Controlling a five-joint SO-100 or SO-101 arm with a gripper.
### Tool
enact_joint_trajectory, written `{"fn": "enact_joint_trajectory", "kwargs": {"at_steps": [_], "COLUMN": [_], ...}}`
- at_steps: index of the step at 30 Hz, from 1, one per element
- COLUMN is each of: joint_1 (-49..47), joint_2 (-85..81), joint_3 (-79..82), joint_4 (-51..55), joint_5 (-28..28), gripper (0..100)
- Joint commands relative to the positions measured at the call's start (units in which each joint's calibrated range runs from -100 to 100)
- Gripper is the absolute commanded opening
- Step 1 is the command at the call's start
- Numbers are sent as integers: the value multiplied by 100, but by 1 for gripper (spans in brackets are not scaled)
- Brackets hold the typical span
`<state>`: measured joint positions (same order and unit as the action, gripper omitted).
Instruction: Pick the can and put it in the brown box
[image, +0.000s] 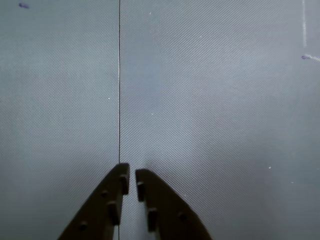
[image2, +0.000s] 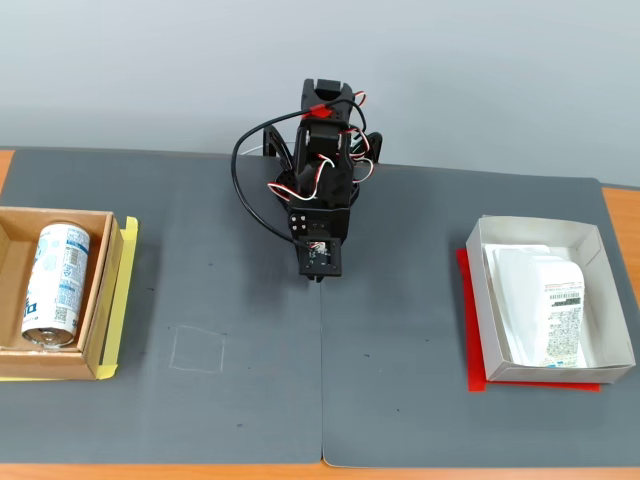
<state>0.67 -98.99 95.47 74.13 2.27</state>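
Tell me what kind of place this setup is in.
Probably a tabletop robot test bench: a small arm on dark grey mats, with a brown box holding a can and a white box beside it.

Grey mats (image2: 240, 400), wooden table (image2: 160, 471), pale wall (image2: 500, 80)

The white-and-blue can (image2: 56, 284) lies flat inside the brown box (image2: 100, 318).

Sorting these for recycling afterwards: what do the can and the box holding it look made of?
The can looks like thin metal: a shiny silver end shows below its glossy white and light-blue printed wall. The brown box looks like plain matte cardboard, with dull brown low walls and raw-looking edges, though its coating cannot be judged.
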Motion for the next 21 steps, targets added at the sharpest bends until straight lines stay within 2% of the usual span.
{"fn": "enact_joint_trajectory", "kwargs": {"at_steps": [1,21], "joint_1": [-75,-180], "joint_2": [-68,-42], "joint_3": [-307,-325], "joint_4": [45,19], "joint_5": [-19,18], "gripper": [2,2]}}
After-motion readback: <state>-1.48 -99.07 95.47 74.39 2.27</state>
